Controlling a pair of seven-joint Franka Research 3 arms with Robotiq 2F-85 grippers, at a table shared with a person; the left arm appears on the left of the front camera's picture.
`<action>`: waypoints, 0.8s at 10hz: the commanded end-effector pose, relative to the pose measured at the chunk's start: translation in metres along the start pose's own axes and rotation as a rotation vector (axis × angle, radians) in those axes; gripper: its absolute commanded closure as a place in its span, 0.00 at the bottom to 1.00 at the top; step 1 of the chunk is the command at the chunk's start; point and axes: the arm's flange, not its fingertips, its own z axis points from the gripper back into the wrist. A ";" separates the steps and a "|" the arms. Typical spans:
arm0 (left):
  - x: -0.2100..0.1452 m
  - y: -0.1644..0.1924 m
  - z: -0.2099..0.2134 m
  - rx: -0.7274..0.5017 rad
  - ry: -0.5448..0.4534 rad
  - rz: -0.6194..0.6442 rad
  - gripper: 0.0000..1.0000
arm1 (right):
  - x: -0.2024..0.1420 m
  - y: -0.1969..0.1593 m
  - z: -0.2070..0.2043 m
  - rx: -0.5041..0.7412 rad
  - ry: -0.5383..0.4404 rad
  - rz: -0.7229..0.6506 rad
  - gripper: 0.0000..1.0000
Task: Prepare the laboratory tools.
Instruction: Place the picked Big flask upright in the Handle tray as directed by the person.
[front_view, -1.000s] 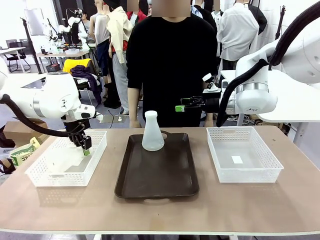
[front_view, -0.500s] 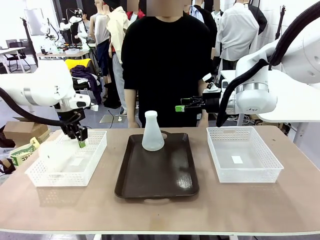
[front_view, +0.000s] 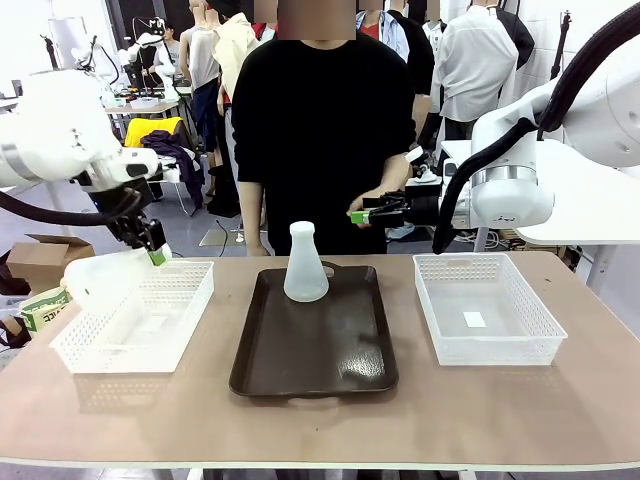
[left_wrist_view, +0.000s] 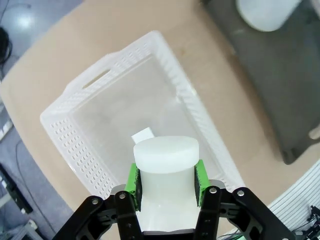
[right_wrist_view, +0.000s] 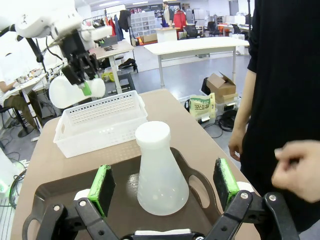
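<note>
Two flasks in play: held flask (front_view: 100, 278) gripped by its neck in left gripper (front_view: 157, 256), hanging on its side above the far left corner of left basket (front_view: 135, 316), base pointing off toward the tabletop's left edge; standing flask (front_view: 305, 263) upright at the far end of brown tray (front_view: 313, 345), mid-tabletop. From the left wrist, green pads (left_wrist_view: 132, 178) pressed on either side of the neck just below the lip, grip apparently square. Right gripper (front_view: 372, 212) spread wide and empty, level in the air beyond the tabletop's far edge, between tray and right basket (front_view: 488, 308), close to the person's hand (front_view: 385, 200). Best way on, as a judgement: keep the clamp firm, since a smooth neck carrying a heavy base out to the side can twist; clear the basket's near-tray rim before travelling toward the tray; turn the wrist until the base faces down; lower onto bare tray beside the standing flask with a gap between them; release only once the base sits flat. Compared with one second ago: held flask up out of the basket instead of lying inside it, left arm higher and farther toward the left edge; standing flask, tray, both baskets and right gripper unmoved; person's hand now raised near the right gripper.
</note>
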 end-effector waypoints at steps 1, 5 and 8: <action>-0.027 -0.009 0.024 -0.099 -0.126 -0.101 1.00 | 0.001 -0.001 -0.002 0.004 0.013 -0.010 0.00; -0.041 -0.027 0.044 -0.175 -0.238 -0.194 1.00 | 0.001 -0.001 -0.002 0.004 0.013 -0.010 0.00; -0.041 -0.030 0.049 -0.185 -0.313 -0.175 1.00 | 0.001 -0.001 -0.002 0.004 0.013 -0.010 0.00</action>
